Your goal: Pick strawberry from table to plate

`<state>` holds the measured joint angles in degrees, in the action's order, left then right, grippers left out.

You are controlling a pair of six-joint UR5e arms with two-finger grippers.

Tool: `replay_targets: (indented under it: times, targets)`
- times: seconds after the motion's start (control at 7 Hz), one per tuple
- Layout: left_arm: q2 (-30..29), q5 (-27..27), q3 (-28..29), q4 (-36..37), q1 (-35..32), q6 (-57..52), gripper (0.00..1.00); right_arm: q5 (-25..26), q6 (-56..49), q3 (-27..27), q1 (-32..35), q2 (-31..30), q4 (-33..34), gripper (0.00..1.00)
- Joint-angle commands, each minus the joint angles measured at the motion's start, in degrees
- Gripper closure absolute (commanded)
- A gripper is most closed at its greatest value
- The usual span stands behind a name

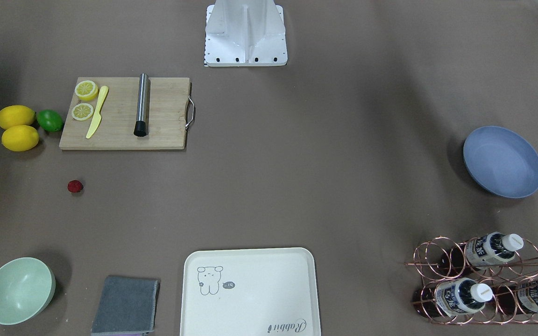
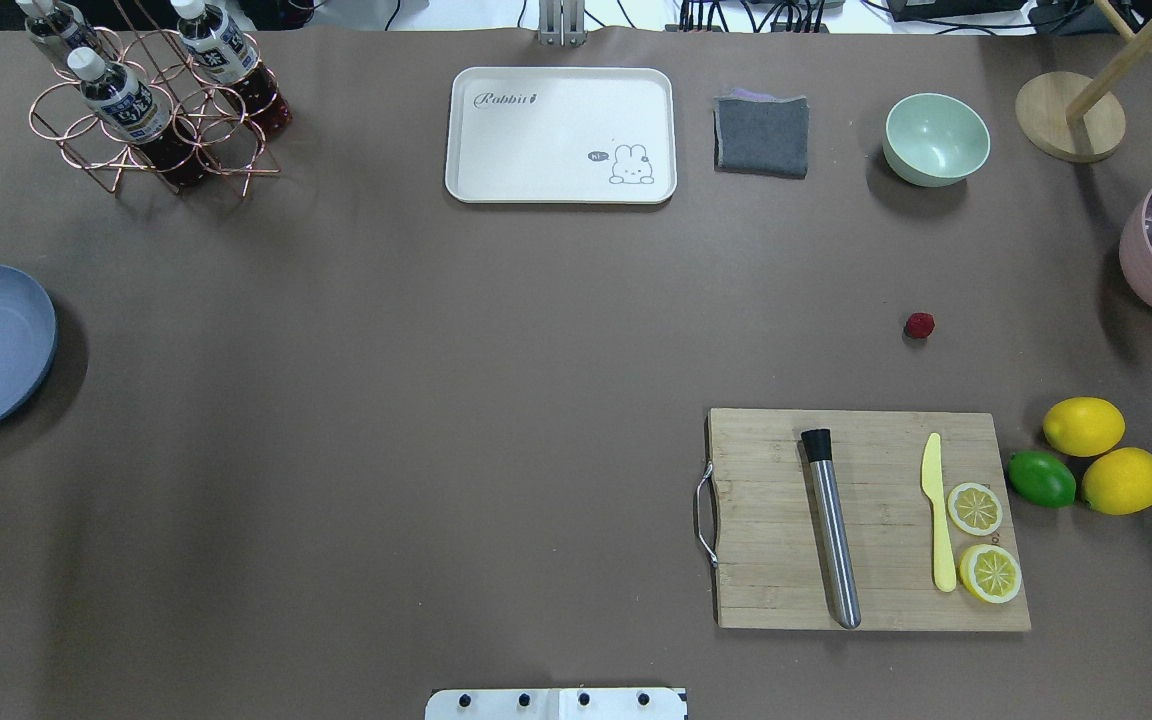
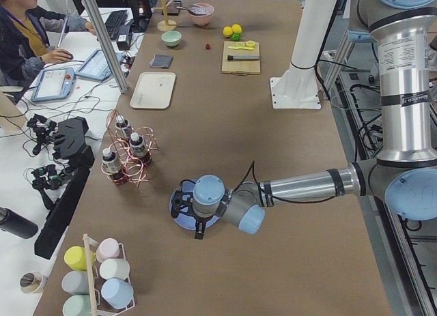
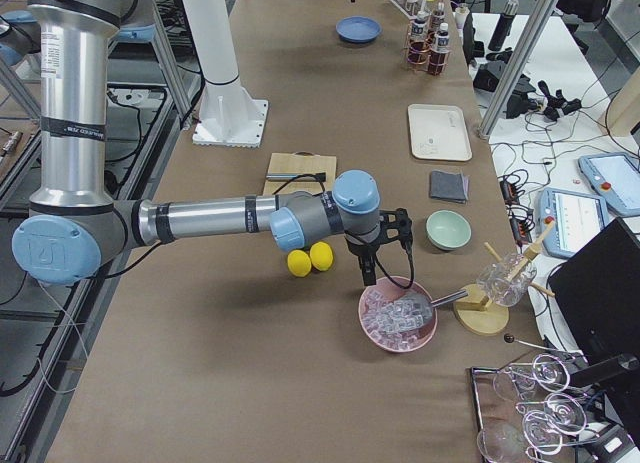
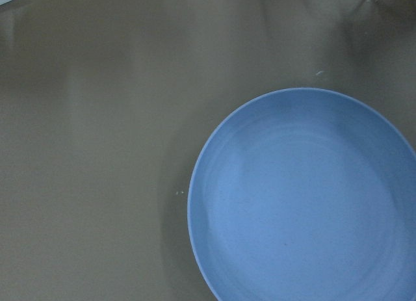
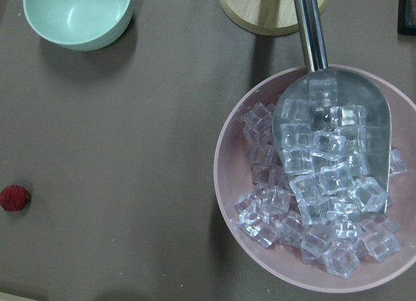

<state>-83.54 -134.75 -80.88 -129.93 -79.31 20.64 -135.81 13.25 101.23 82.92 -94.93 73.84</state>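
One strawberry [image 2: 920, 325] on table [image 2: 436, 400] | tray [image 2: 536, 150] reads "Rabbit" | both jaws: open

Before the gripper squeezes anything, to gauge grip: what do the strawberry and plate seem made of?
Strawberry: possibly a plastic or rubber imitation, hard to confirm; uniform dark red, bumpy. Plate: probably matte plastic or composite; even blue, no glossy glaze.

I see cutting board [image 2: 766, 520] bearing muddler [image 2: 833, 535], yellow knife [image 2: 939, 520], lemon slices [image 2: 975, 508]; lime [image 2: 1041, 479] against lemons [image 2: 1083, 426]; ice-filled pink bowl [image 6: 229, 184] holds scoop [image 6: 311, 34]
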Motion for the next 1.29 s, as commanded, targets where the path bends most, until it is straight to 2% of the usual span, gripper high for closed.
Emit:
replay_targets:
  times: [0.0, 0.43, 0.71, 0.86, 1.14]
  targets:
    - [-6.26, 3.0, 6.94, -0.24, 2.4, 0.02, 0.03, 0.02, 0.37, 0.01, -0.92, 0.62, -0.1, 0.0]
    - [-8.04, 3.18, 10.21, -1.91, 7.48, 0.45, 0.03, 0.8, 2.99, -0.16, -2.5, 1.5, -0.1, 0.0]
    - [-8.13, 3.18, 11.09, -1.91, 8.29, 0.46, 0.08, 0.81, 3.09, -0.16, -2.67, 1.94, 0.16, 0.0]
    - [-8.22, 3.09, 11.62, -1.91, 8.29, 0.46, 0.16, 0.72, 3.09, 0.01, -2.67, 1.85, 0.16, 0.0]
    - [-8.22, 3.09, 11.98, -1.91, 8.29, 1.76, 0.43, 0.81, 3.36, 0.19, -2.67, 1.94, 0.16, 0.0]
